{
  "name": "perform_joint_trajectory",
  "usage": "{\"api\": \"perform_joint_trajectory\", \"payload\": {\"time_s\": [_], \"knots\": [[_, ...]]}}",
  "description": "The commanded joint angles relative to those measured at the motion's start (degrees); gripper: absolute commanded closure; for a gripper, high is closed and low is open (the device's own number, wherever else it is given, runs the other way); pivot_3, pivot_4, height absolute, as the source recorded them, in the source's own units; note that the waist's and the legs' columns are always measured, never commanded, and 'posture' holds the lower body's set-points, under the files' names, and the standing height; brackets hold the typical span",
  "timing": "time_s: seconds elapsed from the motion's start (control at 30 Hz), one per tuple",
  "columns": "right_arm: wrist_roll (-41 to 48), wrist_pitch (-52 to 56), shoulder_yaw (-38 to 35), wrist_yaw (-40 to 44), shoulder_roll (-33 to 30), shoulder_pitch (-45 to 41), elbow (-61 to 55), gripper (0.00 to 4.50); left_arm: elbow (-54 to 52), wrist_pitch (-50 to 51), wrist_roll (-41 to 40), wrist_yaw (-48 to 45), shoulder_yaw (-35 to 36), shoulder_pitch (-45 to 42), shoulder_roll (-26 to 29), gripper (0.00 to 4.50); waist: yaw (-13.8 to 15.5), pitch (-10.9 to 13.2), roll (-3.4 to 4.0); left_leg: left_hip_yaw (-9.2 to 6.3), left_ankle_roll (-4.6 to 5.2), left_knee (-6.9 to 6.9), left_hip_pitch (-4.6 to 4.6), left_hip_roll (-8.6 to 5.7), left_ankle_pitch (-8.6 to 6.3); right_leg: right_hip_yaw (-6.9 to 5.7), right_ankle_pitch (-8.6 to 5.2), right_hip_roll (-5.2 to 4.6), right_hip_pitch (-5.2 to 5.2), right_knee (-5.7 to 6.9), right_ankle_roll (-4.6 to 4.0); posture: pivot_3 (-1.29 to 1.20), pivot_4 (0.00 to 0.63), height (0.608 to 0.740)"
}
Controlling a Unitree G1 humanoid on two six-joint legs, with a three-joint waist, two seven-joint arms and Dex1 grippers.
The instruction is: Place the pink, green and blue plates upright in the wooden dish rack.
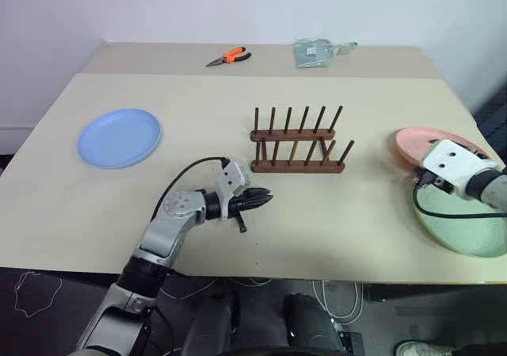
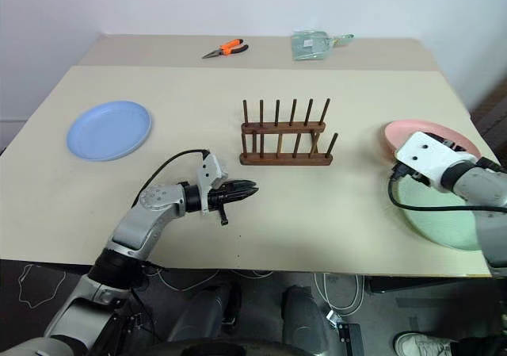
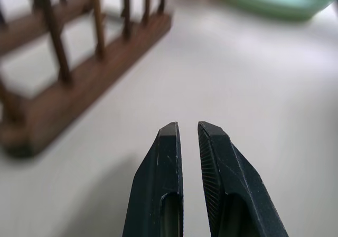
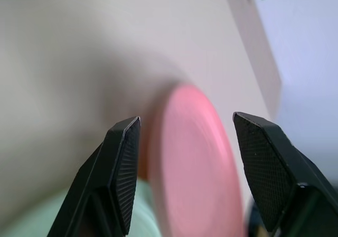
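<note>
Hovering right pincer (image 4: pixel 185 136), half open, above pink plate (image 4: pixel 195 163); left pincer (image 3: pixel 188 134) clenched, near wooden dish rack (image 1: pixel 298 143).

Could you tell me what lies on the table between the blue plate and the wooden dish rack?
Nothing: in the left eye view, bare tabletop separates the blue plate from the wooden dish rack. The left gripper sits nearer the front edge, outside that stretch.

Beige table (image 1: pixel 238 78) against white wall (image 1: pixel 238 7), dark floor (image 1: pixel 47 292).
</note>
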Motion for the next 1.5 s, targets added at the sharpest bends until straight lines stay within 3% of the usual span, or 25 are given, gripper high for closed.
{"api": "perform_joint_trajectory", "payload": {"time_s": [0.03, 0.23, 0.43, 0.6, 0.67, 0.73, 0.83, 0.97, 1.23, 1.5], "knots": [[-5.2, -3.5, 1.7, -2.0, -2.5, -0.4, 5.4, 1.69, -3.0, 0.7, -1.9, -0.6, -0.3, -1.4, -0.7, 3.95, 0.0, 0.0, 0.0, 0.01, 0.0, 0.01, -0.04, 0.0, 0.0, 0.0, 0.0, 0.0, -0.02, -0.01, 0.0, 0.0, 0.15, 0.738], [-11.2, -8.6, 8.3, -6.4, -1.9, -6.7, 19.8, 1.69, -4.5, 1.7, -2.8, -0.7, -0.1, -1.9, -0.7, 3.95, -0.3, 0.0, 0.04, 0.03, 0.01, 0.03, -0.05, -0.01, 0.01, 0.01, 0.0, 0.03, -0.02, -0.02, 0.0, 0.0, 0.15, 0.738], [-11.7, -11.0, 8.7, -7.2, -2.3, -8.4, 20.4, 4.46, -5.7, 1.5, -2.8, -0.3, 0.0, -0.3, 0.6, 3.95, -0.4, 0.0, 0.08, 0.02, 0.01, 0.03, -0.05, 0.0, 0.01, 0.02, 0.0, 0.08, -0.03, -0.01, 0.0, 0.0, 0.15, 0.738], [-9.5, -10.6, 4.3, -6.2, -3.2, -8.0, 10.2, 4.46, -6.1, 1.2, -2.7, 0.1, 0.6, 0.8, 1.7, 3.95, -0.4, 0.1, 0.21, 0.02, 0.01, 0.03, -0.05, 0.0, 0.01, 0.03, 0.0, 0.08, -0.04, 0.01, 0.01, 0.0, 0.15, 0.738], [-5.3, -9.4, 1.6, -5.1, -0.6, -9.1, 4.4, 4.46, -5.8, 0.7, -2.5, 0.8, 1.3, 0.9, 2.0, 3.95, -0.4, 0.1, 0.22, 0.02, 0.01, 0.04, -0.05, 0.0, 0.01, 0.04, 0.01, 0.09, -0.04, 0.02, 0.02, 0.0, 0.15, 0.738], [5.8, -4.1, -1.5, -3.9, 6.3, -12.0, -3.7, 4.46, -5.4, 0.1, -2.6, 1.6, 2.4, 1.1, 2.2, 3.95, -0.5, 0.1, 0.11, 0.02, 0.01, 0.03, -0.04, 0.01, 0.01, 0.04, 0.01, 0.1, -0.04, 0.02, 0.02, 0.0, 0.15, 0.738], [29.3, 11.9, -6.6, -5.1, 19.3, -16.5, -17.5, 4.46, -5.6, 0.0, -3.7, 2.7, 4.8, 1.6, 2.4, 3.95, -1.1, 0.2, 0.0, -0.09, 0.01, 0.07, -0.06, 0.11, 0.01, 0.0, 0.1, 0.2, -0.02, 0.05, 0.18, 0.0, 0.15, 0.738], [47.6, 24.6, -10.5, -11.1, 28.4, -18.5, -27.2, 4.46, -6.3, 0.1, -4.7, 2.9, 6.9, 2.5, 3.4, 3.95, -0.5, 0.2, -0.02, -0.25, 0.0, 0.06, -0.21, 0.07, 0.01, -0.13, 0.12, 0.09, -0.11, 0.09, 0.21, 0.0, 0.15, 0.738], [53.8, 31.6, -8.8, -15.1, 30.3, -16.7, -29.0, 4.46, -7.7, 0.5, -5.1, 3.0, 7.8, 3.9, 4.9, 3.95, 0.1, 0.2, -0.01, -0.2, 0.01, 0.05, -0.56, -0.04, 0.0, -0.1, 0.05, -0.14, -0.51, 0.05, 0.02, 0.0, 0.15, 0.738], [51.6, 33.0, -5.9, -15.4, 29.6, -13.9, -25.8, 4.46, -9.2, 1.2, -5.2, 3.6, 7.1, 4.5, 4.8, 3.95, 0.0, 0.2, 0.0, -0.18, 0.01, 0.04, -0.55, -0.02, 0.01, -0.1, 0.04, -0.1, -0.53, 0.07, 0.02, 0.0, 0.15, 0.738]]}}
